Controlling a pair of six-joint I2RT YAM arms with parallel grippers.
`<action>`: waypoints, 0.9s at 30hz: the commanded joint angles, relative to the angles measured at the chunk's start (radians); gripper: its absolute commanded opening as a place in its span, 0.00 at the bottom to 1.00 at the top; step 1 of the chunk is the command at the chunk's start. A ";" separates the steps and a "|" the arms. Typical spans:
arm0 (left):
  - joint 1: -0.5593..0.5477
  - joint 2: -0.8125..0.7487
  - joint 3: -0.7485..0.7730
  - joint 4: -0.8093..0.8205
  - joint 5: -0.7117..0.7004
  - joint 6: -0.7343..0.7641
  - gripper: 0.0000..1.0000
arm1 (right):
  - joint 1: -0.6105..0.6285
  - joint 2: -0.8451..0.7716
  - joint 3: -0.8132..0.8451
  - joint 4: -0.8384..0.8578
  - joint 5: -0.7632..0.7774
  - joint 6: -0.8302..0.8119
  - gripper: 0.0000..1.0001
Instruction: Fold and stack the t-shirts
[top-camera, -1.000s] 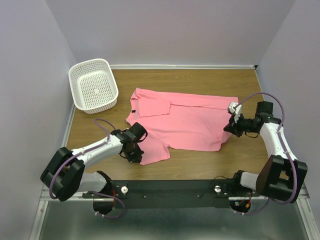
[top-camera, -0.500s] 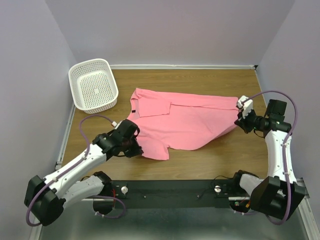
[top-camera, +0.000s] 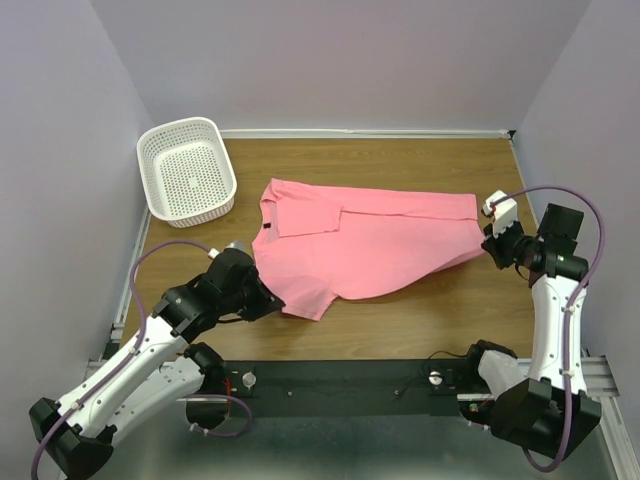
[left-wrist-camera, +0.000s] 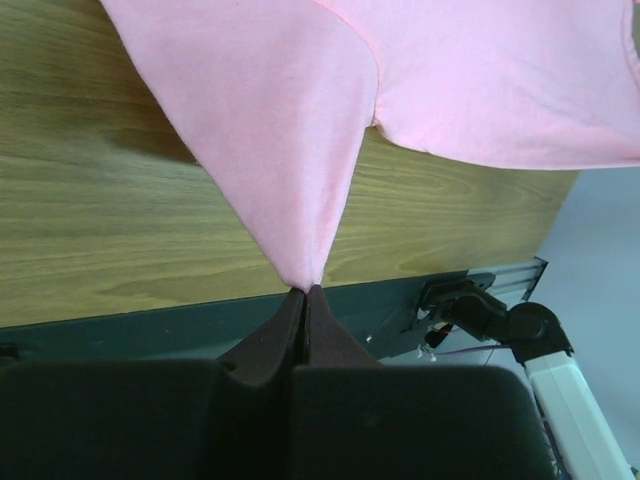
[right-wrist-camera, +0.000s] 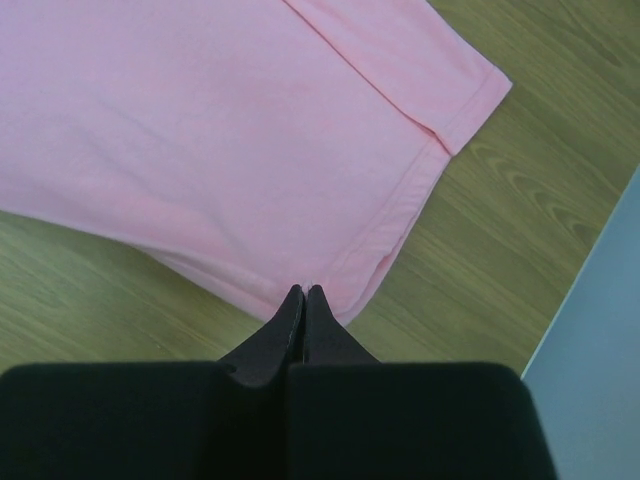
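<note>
A pink short-sleeved cloth t-shirt (top-camera: 370, 245) lies spread on the brown wooden counter (top-camera: 420, 160), to the right of the white perforated plastic basket (top-camera: 226, 160). Its collar end is the part closest to the basket, near it but apart from it. The rest stretches away from the basket along the counter.

The left end effector (top-camera: 272, 302) sits on the arm-base side of the basket, past the basket's near right corner. Its black fingers (left-wrist-camera: 270, 340) are pressed together on the tip of a sleeve, and in the left wrist view the t-shirt (left-wrist-camera: 290, 150) is drawn to a point between them.

The right end effector (top-camera: 490, 243) is well apart from the basket, at the t-shirt's far end from it. Its fingers (right-wrist-camera: 275, 340) are closed tight on the hem edge of the t-shirt (right-wrist-camera: 200, 150), where the cloth folds under near a corner. From this pinch the hem runs toward the back wall.
</note>
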 joint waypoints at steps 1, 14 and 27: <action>0.005 -0.038 0.039 -0.027 0.029 -0.046 0.00 | -0.014 -0.025 -0.039 -0.010 0.087 0.023 0.01; 0.010 0.019 -0.018 0.130 0.009 -0.037 0.00 | -0.021 -0.058 -0.101 -0.002 0.092 0.023 0.00; 0.246 0.125 0.051 0.250 0.072 0.155 0.00 | -0.052 -0.045 -0.162 0.059 0.141 0.041 0.01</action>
